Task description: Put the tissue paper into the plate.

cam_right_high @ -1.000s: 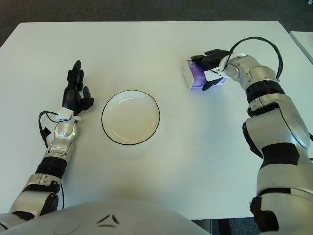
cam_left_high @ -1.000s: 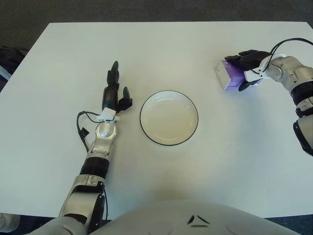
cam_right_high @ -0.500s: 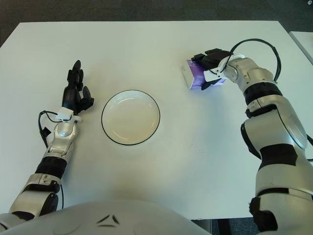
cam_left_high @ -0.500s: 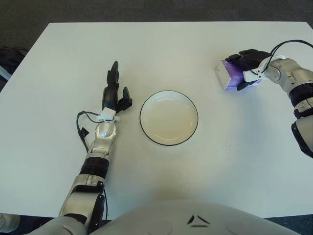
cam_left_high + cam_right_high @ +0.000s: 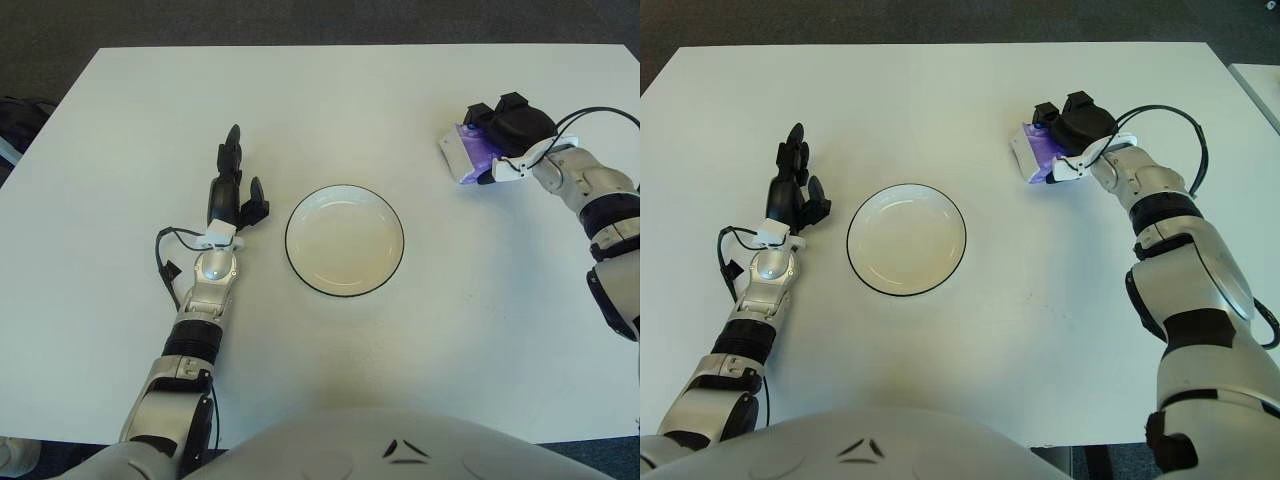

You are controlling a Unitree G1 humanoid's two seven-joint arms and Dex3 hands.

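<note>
One purple tissue pack (image 5: 1033, 152), label unreadable, gripped by right robot hand (image 5: 1072, 125); left robot hand (image 5: 792, 195) spread beside plate (image 5: 906, 239).

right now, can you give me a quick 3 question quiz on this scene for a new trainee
1. True or false: the tissue pack already lies in the plate.
2. Which hand is at the tissue pack? A) the left hand B) the right hand C) neither
3. Fill in: the left hand shows on the plate's ____ side, its fingers relaxed and holding nothing.

Key:
1. False. The pack sits on the table, off to the plate's right and farther from the robot; the plate holds nothing.
2. B. The right hand has its fingers curled over the pack.
3. Left.
</note>
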